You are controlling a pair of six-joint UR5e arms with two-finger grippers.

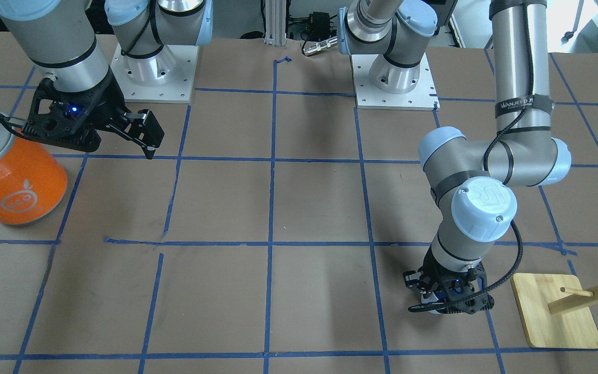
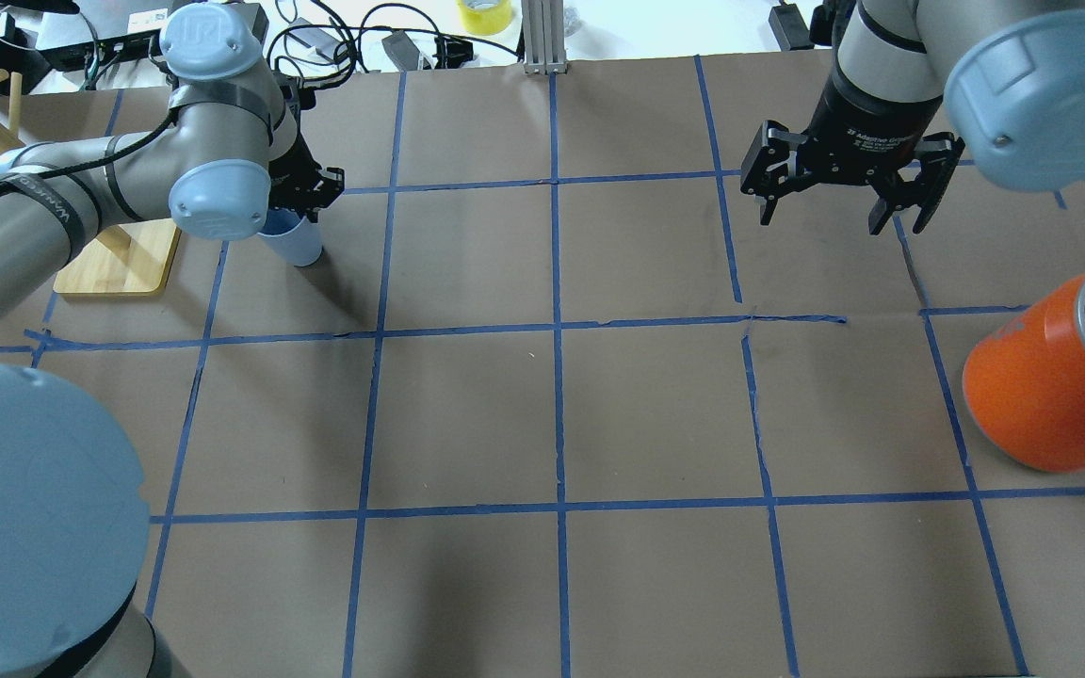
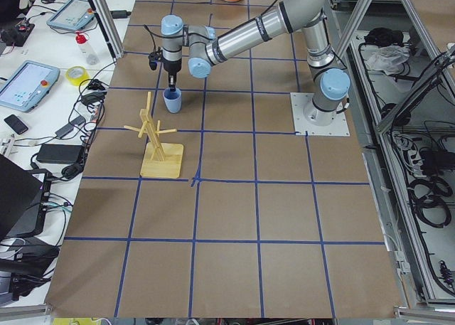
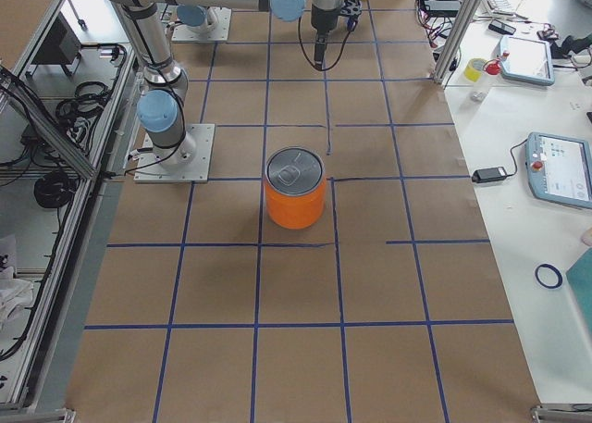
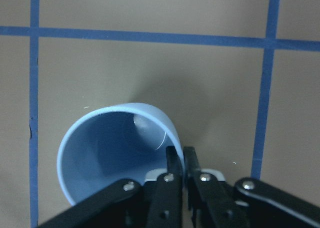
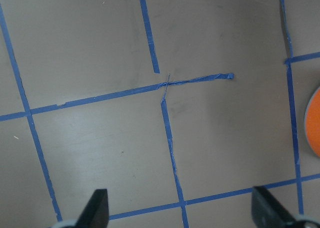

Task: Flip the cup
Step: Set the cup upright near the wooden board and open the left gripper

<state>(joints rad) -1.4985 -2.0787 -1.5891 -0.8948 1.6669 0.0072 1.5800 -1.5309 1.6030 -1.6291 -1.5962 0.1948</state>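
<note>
The small pale blue cup (image 5: 110,148) stands upright with its mouth up on the brown table, next to the wooden rack. It also shows in the overhead view (image 2: 296,243) and the left side view (image 3: 172,100). My left gripper (image 5: 182,163) is shut on the cup's rim, one finger inside and one outside. In the front view (image 1: 447,304) the gripper hides most of the cup (image 1: 430,300). My right gripper (image 2: 839,218) is open and empty above the table, far from the cup; its fingers frame bare table in the right wrist view (image 6: 182,208).
A big orange can (image 2: 1042,386) with a silver top stands near my right gripper, also in the front view (image 1: 13,176). A wooden peg rack on a board (image 1: 556,317) stands close beside the cup, also in the overhead view (image 2: 114,264). Blue tape lines grid the table.
</note>
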